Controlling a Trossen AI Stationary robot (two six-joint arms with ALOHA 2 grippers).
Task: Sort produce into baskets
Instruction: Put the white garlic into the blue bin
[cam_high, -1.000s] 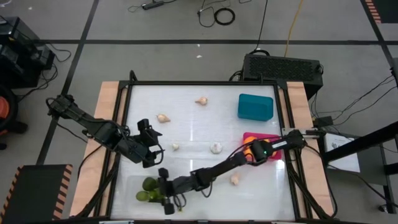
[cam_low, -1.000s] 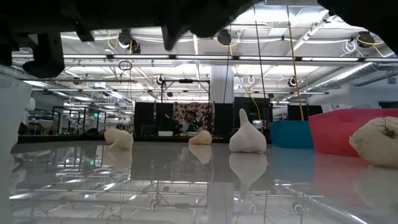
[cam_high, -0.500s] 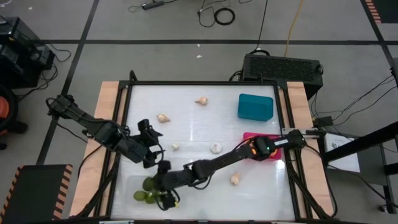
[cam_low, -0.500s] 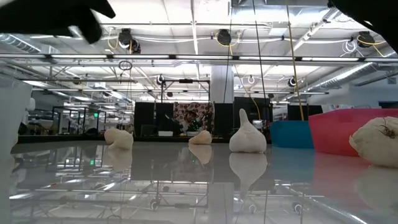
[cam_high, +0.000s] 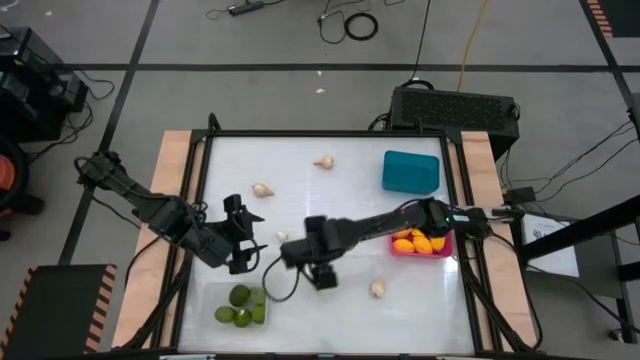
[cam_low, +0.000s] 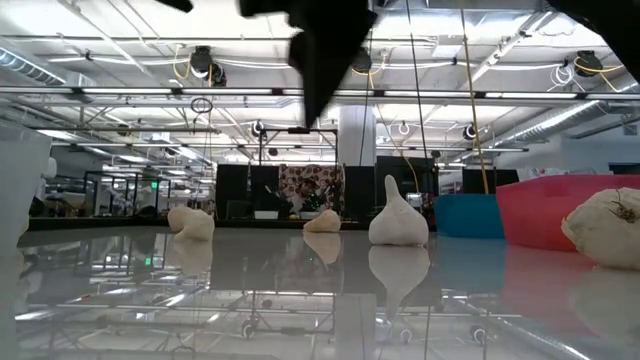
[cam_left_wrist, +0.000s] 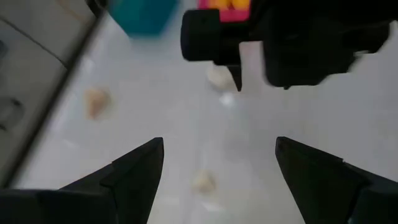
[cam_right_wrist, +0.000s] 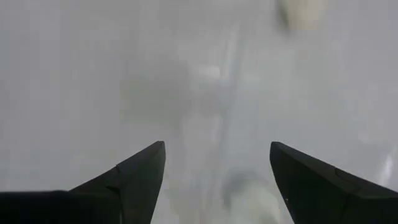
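Nearest the front edge of the white counter, the clear bin sits at the left corner with five green limes inside it. One garlic bulb lies on the bare counter to the right of that bin, near the front.

Just behind the clear bin, the left tool hangs over the counter with its two fingers spread wide and nothing between them; in its own wrist view the gap between the dark fingers shows only the white surface and a small garlic bulb lying farther off. The right tool is stretched across the middle of the counter, close beside the left one, its arm reaching back toward the right edge. Its fingers also stand apart and empty, with pale counter and a blurred garlic bulb showing between them. A small garlic bulb lies between the two tools.

Partly under the right arm on the right side, the magenta-pink bin holds several orange fruits. In the low view it shows as a pink wall beside a large garlic bulb close to the camera.

Farther back, another garlic bulb rests on the left half of the counter, and one more lies near the rear edge. The teal bin stands at the far right corner, well apart from the clear bin; what it holds cannot be made out.
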